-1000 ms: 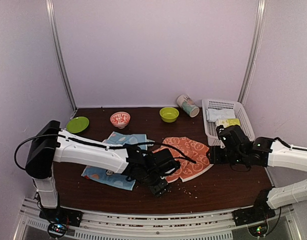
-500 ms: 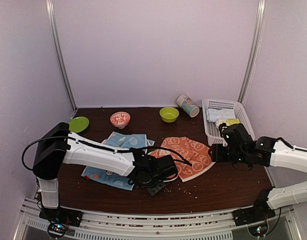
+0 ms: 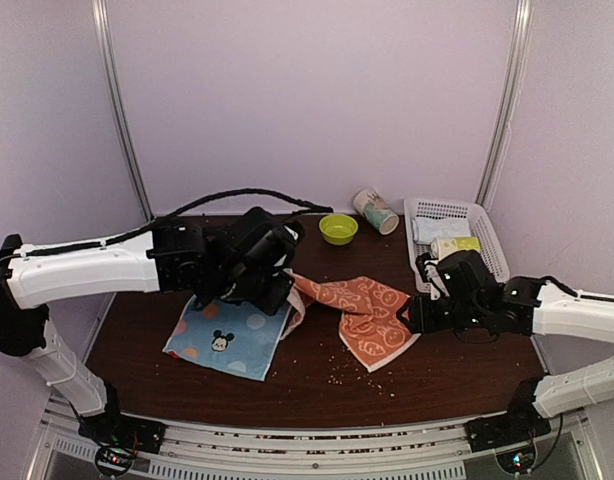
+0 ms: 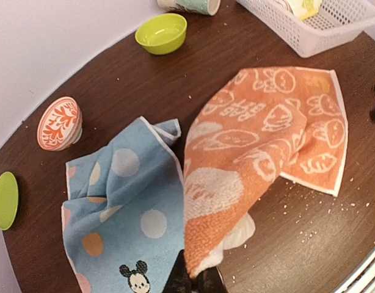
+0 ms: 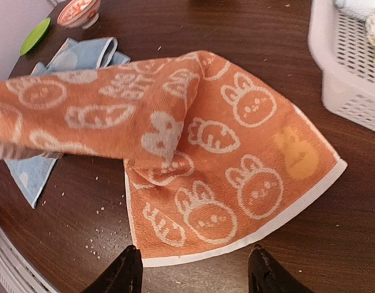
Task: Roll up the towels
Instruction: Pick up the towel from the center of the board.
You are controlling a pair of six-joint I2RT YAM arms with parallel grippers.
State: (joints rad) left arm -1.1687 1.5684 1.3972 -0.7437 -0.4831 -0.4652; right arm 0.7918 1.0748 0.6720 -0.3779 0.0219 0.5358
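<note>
"Gripping anything with the left tool (image 3: 284,287)?"

"Yes. I have it clamped on one corner of the orange bunny towel (image 3: 367,315), raised above the table (image 3: 317,385). The cloth slopes from that corner down to the right. Its right part lies flat on the wood, close to the white basket (image 3: 457,240)."

"And the right tool (image 5: 192,274)?"

"Jaws spread, holding nothing, hanging over the towel's near white-trimmed edge. From my wrist view I can't tell whether it touches the cloth."

"The other towel?"

"The light blue dotted towel (image 3: 227,335) lies on the table just left of the orange one. Its Mickey head is near the front edge, and a back corner is rumpled. Crumbs (image 3: 339,378) are scattered on the wood in front."
</note>
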